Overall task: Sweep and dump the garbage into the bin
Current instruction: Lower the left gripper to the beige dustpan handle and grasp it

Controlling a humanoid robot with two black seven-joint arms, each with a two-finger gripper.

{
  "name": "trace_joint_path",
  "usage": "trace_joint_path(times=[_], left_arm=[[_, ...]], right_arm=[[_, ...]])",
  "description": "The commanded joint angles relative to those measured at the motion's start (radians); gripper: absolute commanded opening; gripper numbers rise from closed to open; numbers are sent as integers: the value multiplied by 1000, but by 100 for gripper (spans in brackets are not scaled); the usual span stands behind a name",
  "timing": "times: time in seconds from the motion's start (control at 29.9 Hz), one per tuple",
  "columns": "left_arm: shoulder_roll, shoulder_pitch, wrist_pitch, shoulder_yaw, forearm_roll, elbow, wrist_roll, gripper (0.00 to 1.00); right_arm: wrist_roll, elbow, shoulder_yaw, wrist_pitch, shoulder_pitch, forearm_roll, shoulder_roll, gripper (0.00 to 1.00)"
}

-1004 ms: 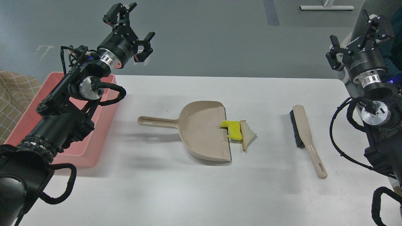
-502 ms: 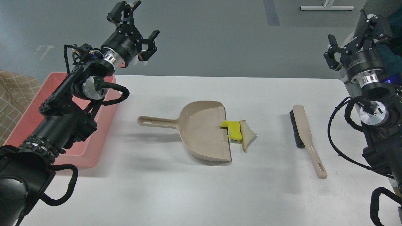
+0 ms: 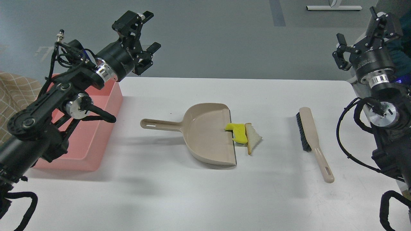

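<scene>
Open table [image 3: 179, 199] around dustpan [image 3: 205, 138]

The desk [image 3: 179, 199] is plain white, set against a dull grey floor [image 3: 224, 41]. On it lies a beige dustpan [image 3: 205, 134] and a beige brush [image 3: 313, 144] with black bristles. At the dustpan's lip sits a bright yellow chunk [image 3: 237, 132], and beside it a white bread slice [image 3: 254, 138] with a tan crust. The bin [image 3: 93, 141] is pink. Both arms are black with silver rings at the wrists, and the left end effector [image 3: 143, 41] and right end effector [image 3: 362, 40] are black too. At the far left is a tan cloth [image 3: 16, 93] with a pale grid pattern.
</scene>
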Motion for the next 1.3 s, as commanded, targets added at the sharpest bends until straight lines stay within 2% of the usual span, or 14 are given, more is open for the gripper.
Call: trace_joint_path(times=[0.0,0.13,0.17,0.23,0.33,0.43,0.5,0.7,0.87,0.97,1.27], left_arm=[[98,106,34,0,96,-168,3,98],[187,249,80,-3,234,-354,5,98],[187,249,80,-3,234,-354,5,98],[202,324,101,-3,309,-421,5,98],[192,406,115,-3,427,-461,5,98],[179,443,118,-3,515,-463,5,98],[130,482,143,-3,567,-463,14,98],[67,550,184,3,581,-448,26,98],[20,556,197,6,581,-400,26,98],[-8,556,238,6,581,-350,25,98],[-12,605,276,8,579,-330,23,98]], right_arm=[[0,1,0,0,-2,0,1,100],[0,-1,-3,0,-3,0,4,100],[0,-1,-3,0,-3,0,4,100],[0,-1,-3,0,-5,0,6,100],[0,-1,-3,0,-6,-1,6,100],[0,-1,-3,0,-8,-1,6,100],[0,-2,-3,0,-9,-1,4,100],[0,-2,-3,0,-15,-1,3,100],[0,-4,-3,0,-17,-1,1,100],[0,-2,-3,-1,-17,-1,3,100],[0,-4,-3,0,-20,-1,1,100]])
